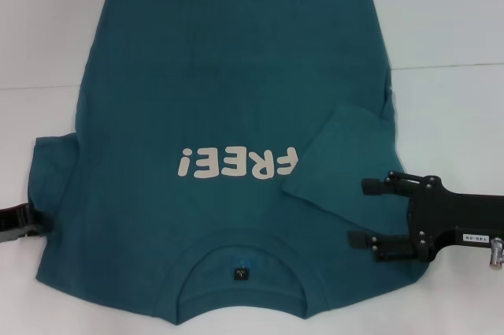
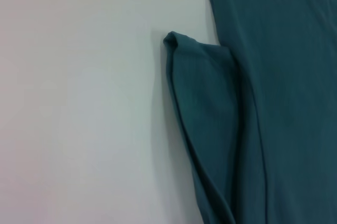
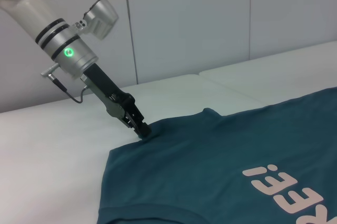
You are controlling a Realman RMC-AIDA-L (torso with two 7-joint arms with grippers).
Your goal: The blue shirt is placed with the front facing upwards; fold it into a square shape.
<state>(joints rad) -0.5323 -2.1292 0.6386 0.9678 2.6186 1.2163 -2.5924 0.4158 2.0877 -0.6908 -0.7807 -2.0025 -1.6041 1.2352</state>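
My right gripper (image 1: 356,213) is matte black: a blocky body with two slim black fingers (image 1: 376,187), studded with small screws and pivots. A white label with dark print sits on its back, and a silver metal fitting juts from the wrist end. My left gripper (image 3: 144,130) is a narrow black linkage tapering to a dark tip. Behind it, my left arm (image 3: 58,31) is a glossy white cylinder ringed with black bands, with a glowing green light, a silver-grey camera housing, and a thin cable looping beneath.
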